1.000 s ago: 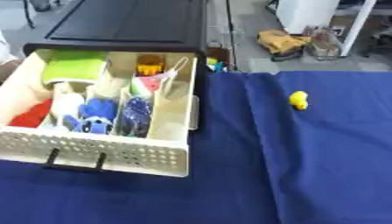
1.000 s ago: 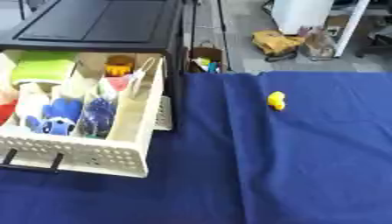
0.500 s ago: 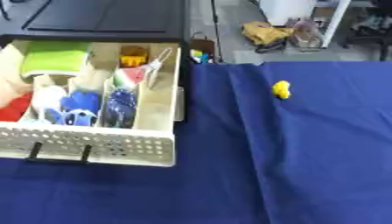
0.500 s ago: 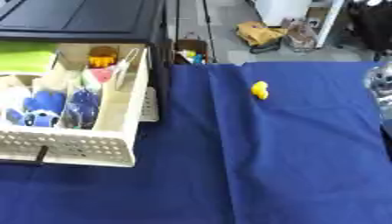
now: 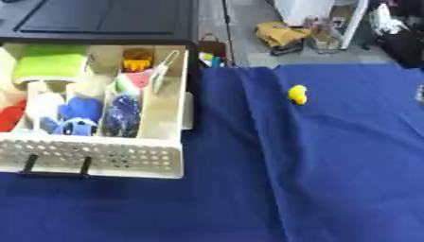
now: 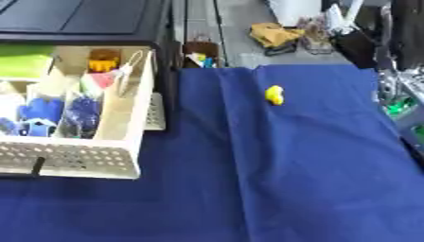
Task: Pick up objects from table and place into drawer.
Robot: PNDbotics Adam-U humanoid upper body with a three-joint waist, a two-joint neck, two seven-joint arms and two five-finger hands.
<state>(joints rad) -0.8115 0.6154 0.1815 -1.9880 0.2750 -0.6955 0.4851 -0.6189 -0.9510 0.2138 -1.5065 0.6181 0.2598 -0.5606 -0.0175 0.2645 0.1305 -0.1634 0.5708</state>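
A small yellow object (image 5: 298, 94) lies alone on the blue cloth (image 5: 331, 170), towards the far right of the table. At the left, the white drawer (image 5: 99, 158) stands pulled out from a black cabinet (image 5: 108, 19). Its compartments hold a green thing (image 5: 49, 66), an orange thing (image 5: 136, 59), blue things (image 5: 79, 111) and a red thing (image 5: 8, 116). A black handle (image 5: 54, 172) sits on the perforated front wall. Something shows in part at the right edge of both views; I cannot tell whether it is one of my hands.
A black and silver shape (image 6: 401, 90) stands past the table's right edge; I cannot tell what it is. Bags and clutter (image 5: 281, 35) lie on the floor behind the table. A fold in the cloth (image 5: 257, 142) runs from back to front.
The whole picture has shifted, so the camera has moved. The yellow object and the drawer lie as before on the table.
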